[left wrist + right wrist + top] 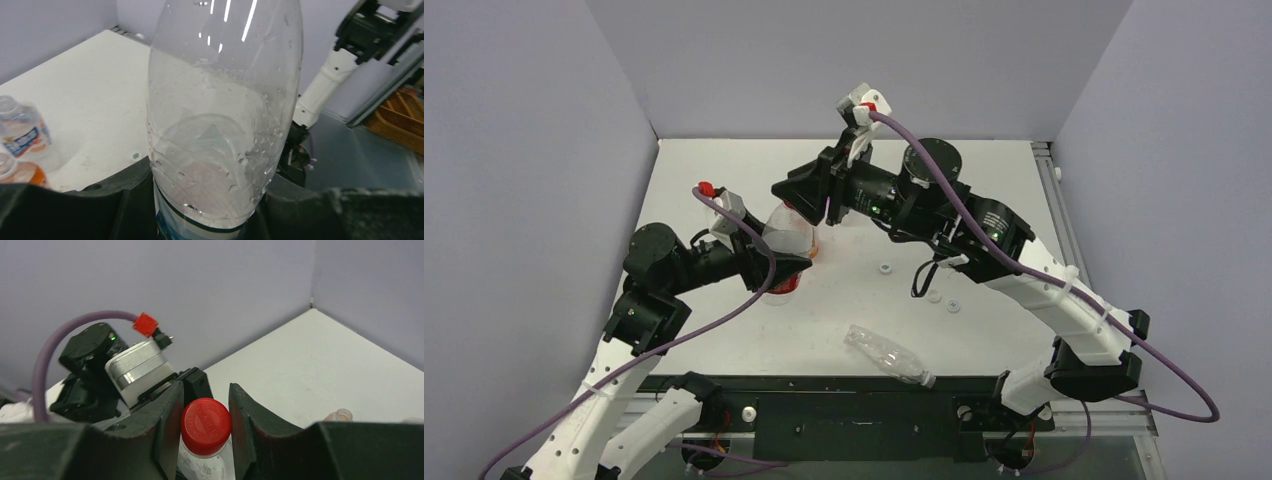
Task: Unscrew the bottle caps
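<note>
Red plastic, a small round screw cap (206, 426) sat on the neck of a tall clear plastic bottle (225, 125), held roughly upright over the left-middle of the white desk (724, 165). The right gripper (206, 407) was clenched on the red cap, with one dark finger against each side of its wall. The left gripper (210, 210) grasped the clear bottle around the middle of its body, just above a dark band, probably to steady it against the twist. Three small whitish round caps (885, 268) lay loose on the desk to the right, well apart from that bottle. A second clear bottle (889, 357) lay on its side near the front edge.

The red cap looked light and stiff, so it should have taken a firm pinch without giving. Its side wall was the place to hold, not the flat top. The clear bottle seemed the weaker part: thin-walled, nearly empty and beaded with droplets. It was likely to dent, or turn within the fingers, if the thread resisted. A hold near the band, where the wall looked firmer, suited it best.
</note>
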Controlling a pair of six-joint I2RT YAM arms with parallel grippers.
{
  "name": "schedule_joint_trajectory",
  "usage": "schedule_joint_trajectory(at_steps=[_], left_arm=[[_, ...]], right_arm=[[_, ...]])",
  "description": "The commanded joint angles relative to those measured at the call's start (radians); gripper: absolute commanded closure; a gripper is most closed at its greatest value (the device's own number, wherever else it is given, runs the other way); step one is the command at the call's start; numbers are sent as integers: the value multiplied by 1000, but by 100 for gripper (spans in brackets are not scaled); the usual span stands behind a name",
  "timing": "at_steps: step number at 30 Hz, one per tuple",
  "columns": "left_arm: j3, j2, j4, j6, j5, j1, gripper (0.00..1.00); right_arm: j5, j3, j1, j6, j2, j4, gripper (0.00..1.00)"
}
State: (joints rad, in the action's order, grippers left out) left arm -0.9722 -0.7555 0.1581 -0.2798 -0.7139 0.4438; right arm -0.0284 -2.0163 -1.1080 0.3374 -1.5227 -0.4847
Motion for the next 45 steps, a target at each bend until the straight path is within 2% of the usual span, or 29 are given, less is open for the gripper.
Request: schedule_joint_trajectory(at_steps=[1, 6, 8, 11, 15, 17, 18, 19, 20, 21, 22, 25, 27, 32, 35, 37, 40, 45], left_arm=[[-52, 2, -174, -161, -214, 4, 84], [-72, -18, -227, -290, -318, 4, 85], [-78, -25, -246, -323, -348, 4, 86], [-80, -40, -255, -348, -384, 4, 86], [-76, -49, -249, -332, -382, 4, 87], [-74, -51, -233, -276, -362, 4, 86], [-73, -51, -214, -256, -348, 3, 86], [-75, -51, -196, -200, -309, 3, 86], [-79, -51, -146, -163, -286, 3, 86], [-80, -49, -117, -87, -228, 3, 85], [-78, -43, -77, -53, -159, 4, 84], [-67, -31, -28, 94, -40, 4, 83], [-55, -24, -10, 149, 38, 5, 83], [-41, -12, 7, 200, 104, 6, 83], [-34, -7, 10, 205, 109, 7, 83], [-30, -3, 13, 210, 120, 7, 83], [-23, 3, 14, 217, 129, 7, 83], [-17, 3, 11, 221, 128, 7, 83]], right_arm=[[-361, 66, 19, -69, 106, 120, 100], [-677, 140, 57, -31, 147, 256, 100], [-744, 163, 68, -20, 153, 294, 100], [-768, 151, 77, -55, 151, 256, 100], [-674, 127, 80, -106, 148, 176, 100], [-571, 122, 75, -120, 155, 145, 65], [-466, 124, 72, -121, 166, 142, 38], [-408, 132, 65, -121, 172, 139, 31], [-280, 134, 61, -110, 185, 137, 25], [-163, 138, 51, -100, 190, 136, 24], [-110, 137, 47, -69, 196, 135, 22], [117, 95, 8, -20, 177, 68, 21], [208, 20, -20, -5, 129, -19, 20], [270, -190, -47, 2, -40, -190, 19], [239, -221, -49, 14, -85, -211, 18], [223, -220, -48, 24, -94, -202, 24], [208, -220, -41, 39, -98, -194, 39], [160, -179, -14, 68, -73, -160, 75]])
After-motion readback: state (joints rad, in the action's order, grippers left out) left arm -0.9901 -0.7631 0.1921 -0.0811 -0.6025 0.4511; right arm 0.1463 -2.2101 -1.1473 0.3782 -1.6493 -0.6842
